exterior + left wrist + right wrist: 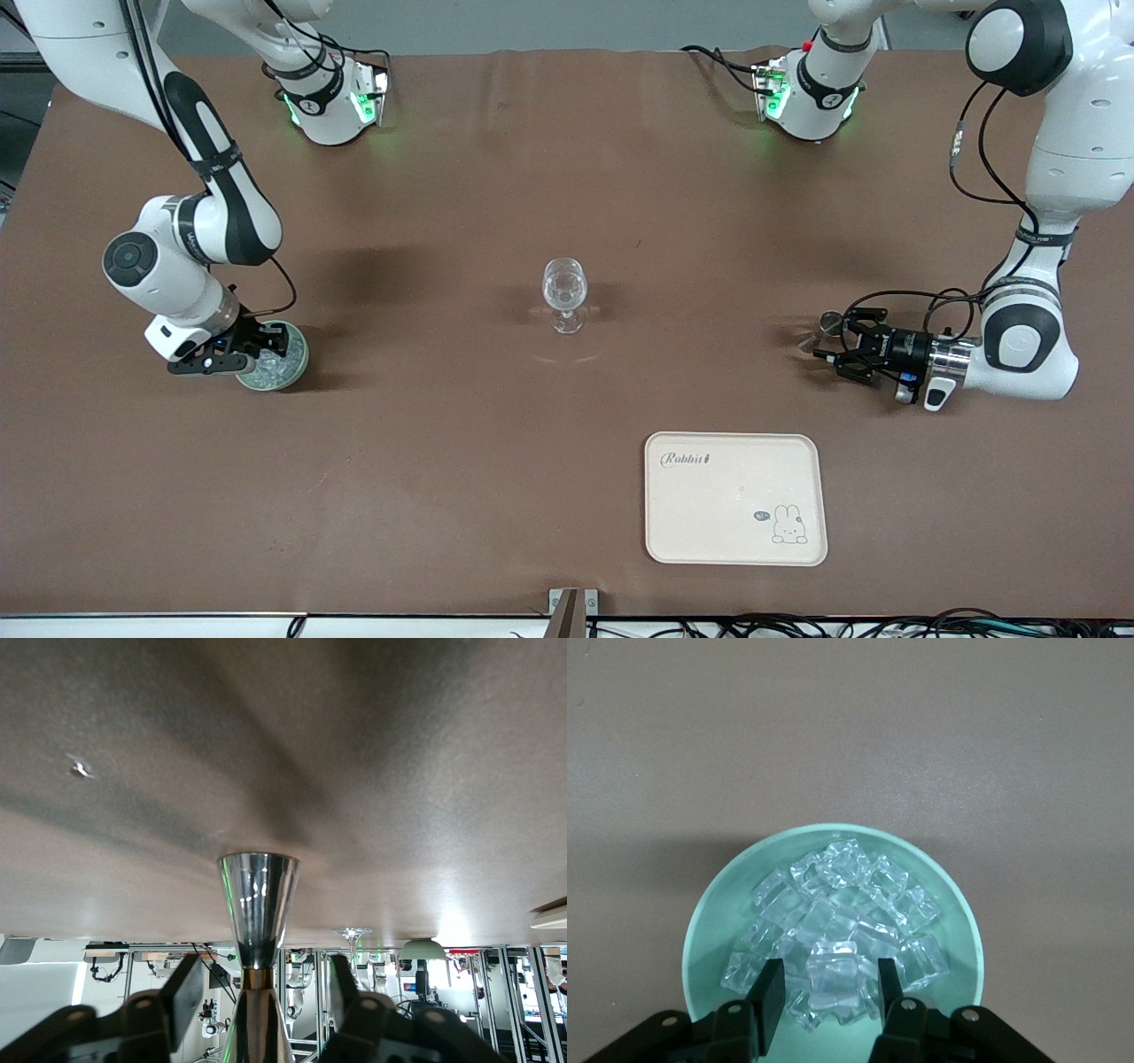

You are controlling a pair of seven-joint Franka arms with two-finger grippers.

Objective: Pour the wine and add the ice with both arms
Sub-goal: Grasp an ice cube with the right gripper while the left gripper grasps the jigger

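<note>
Left gripper [257, 1005] jaws part-open astride jigger [258, 904] waist, frame right: light, slick steel. Right gripper [833, 992] jaws flank ice [833, 974] cube in bowl [709, 921], frame left: slippery; contact unclear.

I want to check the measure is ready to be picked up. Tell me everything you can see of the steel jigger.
The jigger is a small, shiny steel hourglass: two cones joined at a narrow waist, mirror-bright with reflections. It stands upright on the brown table toward the left arm's end, apart from the stemmed glass. The left end effector lies low and level, a finger on either side of its waist. Whether they touch it cannot be told. Its contents cannot be seen.
</note>
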